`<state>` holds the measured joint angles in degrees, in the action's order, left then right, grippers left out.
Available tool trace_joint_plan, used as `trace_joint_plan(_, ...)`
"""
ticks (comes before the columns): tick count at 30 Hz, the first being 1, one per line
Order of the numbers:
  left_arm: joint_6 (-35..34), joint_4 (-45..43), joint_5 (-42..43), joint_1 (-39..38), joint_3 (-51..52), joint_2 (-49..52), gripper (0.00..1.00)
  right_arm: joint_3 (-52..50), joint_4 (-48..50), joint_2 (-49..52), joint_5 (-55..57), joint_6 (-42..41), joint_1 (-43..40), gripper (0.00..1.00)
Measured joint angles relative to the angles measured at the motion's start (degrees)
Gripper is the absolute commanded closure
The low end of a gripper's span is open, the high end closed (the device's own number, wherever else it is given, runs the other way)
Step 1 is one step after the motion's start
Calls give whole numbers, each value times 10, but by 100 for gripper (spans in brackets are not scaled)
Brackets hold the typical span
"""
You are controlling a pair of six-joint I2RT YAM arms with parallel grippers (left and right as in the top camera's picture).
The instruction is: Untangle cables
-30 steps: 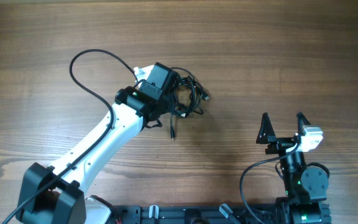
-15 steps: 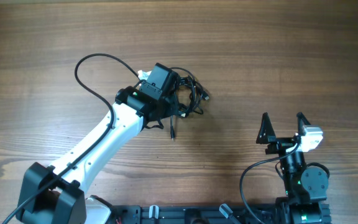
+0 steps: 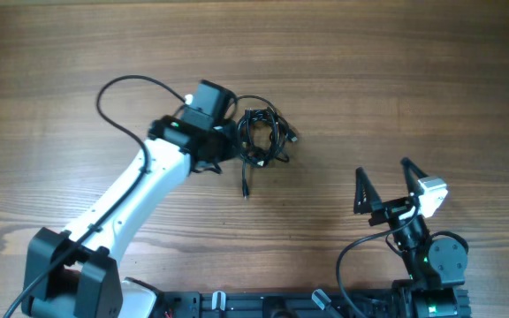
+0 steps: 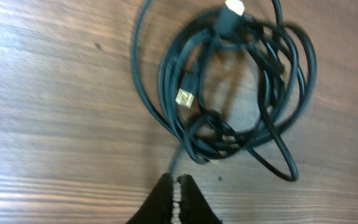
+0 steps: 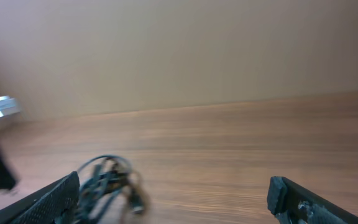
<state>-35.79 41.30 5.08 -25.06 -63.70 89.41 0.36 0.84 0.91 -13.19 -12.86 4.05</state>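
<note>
The cables point(image 3: 263, 135) lie as one knotted black bundle at the table's middle, with one loose plug end point(image 3: 245, 190) trailing toward me. My left gripper point(image 3: 230, 141) sits at the bundle's left edge. In the left wrist view the cables point(image 4: 241, 87) fill the upper half. The left gripper point(image 4: 179, 185) is shut at the bottom, and a thin strand point(image 4: 175, 163) runs straight into its tips. My right gripper point(image 3: 383, 170) stands open at the lower right, well apart from the bundle. In the right wrist view the right gripper point(image 5: 176, 199) is wide open and empty, with the blurred cables point(image 5: 107, 177) by its left finger.
A thicker black arm wire point(image 3: 117, 97) loops over the table left of the left wrist. The white left arm point(image 3: 122, 203) crosses the lower-left table diagonally. A black base rail point(image 3: 263, 305) runs along the near edge.
My left gripper has tilted a little beside the bundle, which stays in place. The right gripper has shifted slightly left and tilted.
</note>
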Motion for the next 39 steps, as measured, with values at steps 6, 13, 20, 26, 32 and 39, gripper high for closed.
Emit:
trace_joint_plan(6,13,-8,28,84,0,0,96,96,-121,45,-51,-14,0,0)
trace_joint_plan(13,13,-52,52,88,0,32,75,382,-329,260,-91,21,0,0)
trace_joint_plan(20,21,-140,73,67,0,104,35,541,-403,487,-177,32,0,0)
trace_joint_plan(26,21,-183,61,33,0,140,45,542,-390,585,-289,26,0,0)
trace_joint_plan(32,21,-204,34,2,0,183,53,542,-393,613,-316,27,13,0)
trace_joint_plan(39,19,-194,3,2,0,185,92,542,-389,648,-341,41,47,28)
